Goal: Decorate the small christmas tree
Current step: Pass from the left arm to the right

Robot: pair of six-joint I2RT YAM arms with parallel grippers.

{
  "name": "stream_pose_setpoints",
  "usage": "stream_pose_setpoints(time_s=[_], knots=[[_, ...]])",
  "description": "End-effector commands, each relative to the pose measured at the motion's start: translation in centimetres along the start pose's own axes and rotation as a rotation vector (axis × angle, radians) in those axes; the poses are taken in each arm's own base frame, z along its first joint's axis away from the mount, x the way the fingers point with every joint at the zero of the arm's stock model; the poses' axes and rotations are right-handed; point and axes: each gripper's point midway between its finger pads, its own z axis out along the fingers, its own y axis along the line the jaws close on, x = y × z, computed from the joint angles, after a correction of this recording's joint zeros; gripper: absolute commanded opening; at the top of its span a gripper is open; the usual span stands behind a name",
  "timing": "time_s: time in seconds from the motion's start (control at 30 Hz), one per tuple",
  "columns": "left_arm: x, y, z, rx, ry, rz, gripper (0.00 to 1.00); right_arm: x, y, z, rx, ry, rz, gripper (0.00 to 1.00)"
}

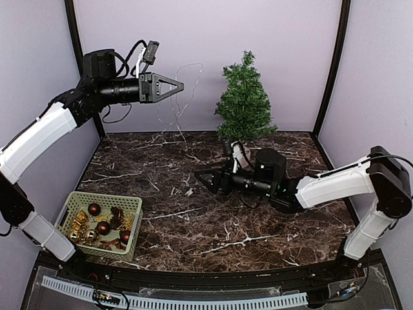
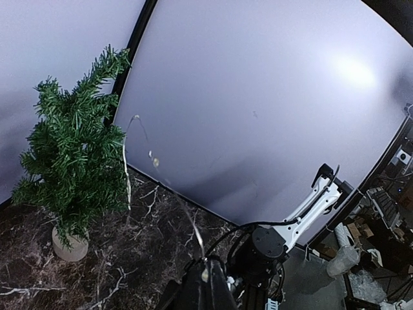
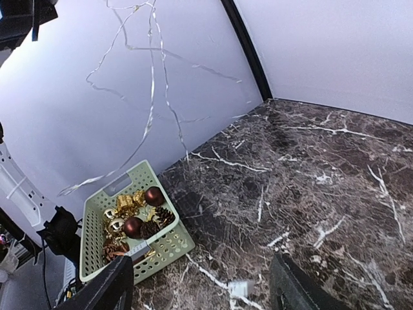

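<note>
The small christmas tree [image 1: 245,103] stands upright on its round wooden base at the back of the table, and the left wrist view has the tree [image 2: 74,161] on its left. My left gripper [image 1: 180,84] is raised high, left of the tree, shut on a thin wire light string [image 1: 175,110] that dangles above the tabletop. In the left wrist view the string [image 2: 164,181] arcs from the shut gripper [image 2: 210,276] toward the tree. My right gripper [image 1: 199,178] hovers well above mid-table, open. Beyond its fingers [image 3: 113,284] a small white piece [image 3: 240,288] lies on the marble.
A pale green perforated basket [image 1: 133,227] sits near the front left, holding dark red balls, gold ornaments and pine cones; the right wrist view shows the basket [image 3: 169,245] beyond the fingers. The dark marble table [image 1: 213,226] is enclosed by light walls on three sides.
</note>
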Motion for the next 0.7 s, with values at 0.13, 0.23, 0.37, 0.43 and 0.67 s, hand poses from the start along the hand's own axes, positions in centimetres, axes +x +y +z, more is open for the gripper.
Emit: stream_pose_setpoints(time_s=[0.13, 0.23, 0.37, 0.43, 0.67], knots=[[-2.4, -4.2, -0.2, 0.134, -0.05, 0.053, 0.0, -1.3, 3.4, 3.5, -0.12, -0.046, -0.064, 0.72], [-2.4, -4.7, -0.2, 0.157, -0.046, 0.045, 0.0, -0.4, 3.1, 4.9, -0.117, -0.02, -0.075, 0.67], [-2.5, -5.2, -0.3, 0.173, -0.046, 0.041, 0.0, 0.3, 2.1, 6.6, -0.076, -0.015, -0.105, 0.61], [-2.5, -5.4, -0.4, 0.18, -0.047, 0.038, 0.0, 0.1, 1.7, 7.3, -0.062, -0.022, -0.127, 0.58], [-2.4, -5.7, -0.6, 0.192, -0.051, 0.03, 0.0, -0.8, 0.9, 9.3, -0.026, -0.065, -0.169, 0.51]])
